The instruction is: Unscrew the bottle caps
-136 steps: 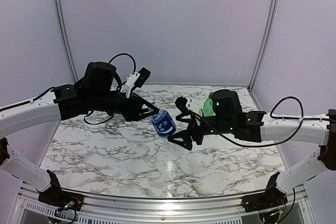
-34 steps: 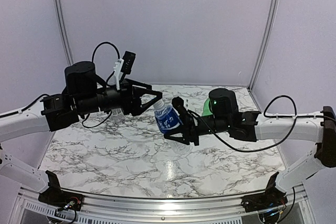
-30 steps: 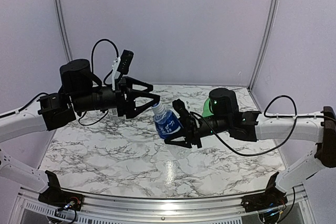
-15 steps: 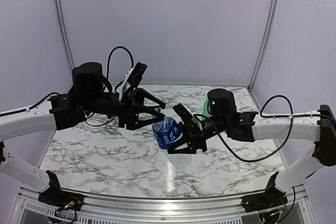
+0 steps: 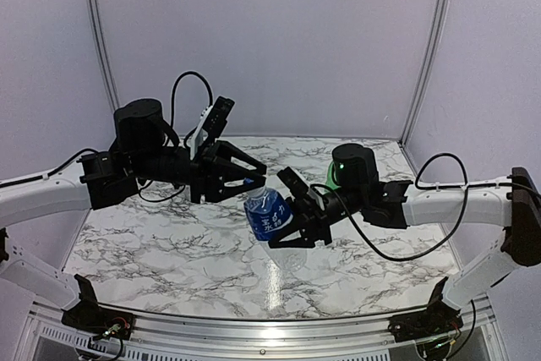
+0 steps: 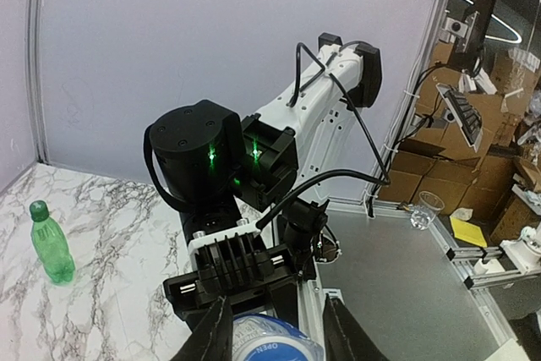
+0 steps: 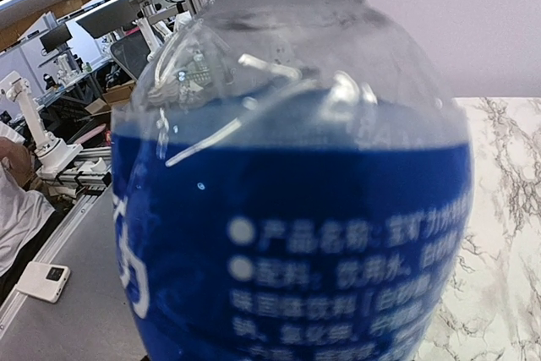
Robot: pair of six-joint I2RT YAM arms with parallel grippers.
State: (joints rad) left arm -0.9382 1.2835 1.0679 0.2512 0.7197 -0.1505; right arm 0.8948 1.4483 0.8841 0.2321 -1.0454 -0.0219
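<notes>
The right jaws are clenching the bottle (image 5: 265, 216) with the blue label around its lower body. They are holding it off the bench (image 5: 152, 251) near the middle, tilted so that its neck is pointing up and left towards the left arm (image 5: 152, 162). In the right wrist view the bottle is filling almost the whole picture, with its label close to the lens. The left jaws are reaching in from the left and sitting on either side of the blue cap (image 6: 260, 347), which is on the neck. The left wrist view is showing one jaw close at each side of the cap, but I cannot tell whether they are pressing on it or standing just clear. A green bottle (image 6: 51, 243) is standing upright on the bench further back, partly hidden behind the right arm (image 5: 363, 192) in the top view, and it is wearing its green cap (image 6: 38, 208).
</notes>
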